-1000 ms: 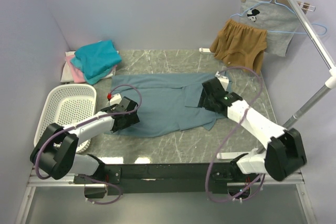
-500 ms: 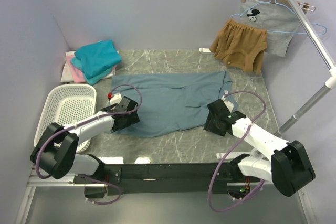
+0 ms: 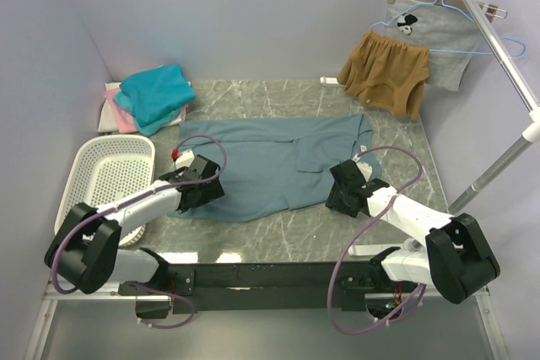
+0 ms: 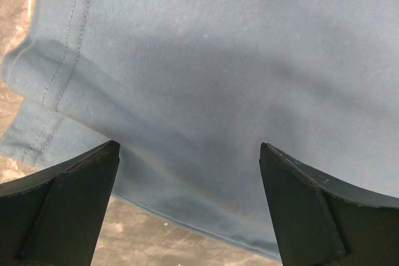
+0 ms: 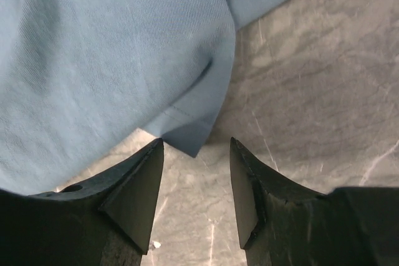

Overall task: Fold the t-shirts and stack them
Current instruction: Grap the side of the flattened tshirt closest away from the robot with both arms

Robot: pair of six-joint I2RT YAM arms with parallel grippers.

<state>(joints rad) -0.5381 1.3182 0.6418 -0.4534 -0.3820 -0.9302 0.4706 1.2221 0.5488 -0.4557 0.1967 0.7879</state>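
dusty grey-blue cotton t-shirt [image 3: 261,166] lies spread flat across the middle of the grey marble table [image 3: 396,124], not yet folded up as far as i can judge. my left gripper [image 4: 188,151] hangs over its near left hem, jaws wide apart, holding nothing. my right gripper [image 5: 195,144] sits at the near right corner, jaws partly open either side of the hem tip, gripping nothing. a folded bright teal t-shirt [image 3: 153,94] tops a pink t-shirt [image 3: 123,119] at the far left; this big one seems left to fold and stack
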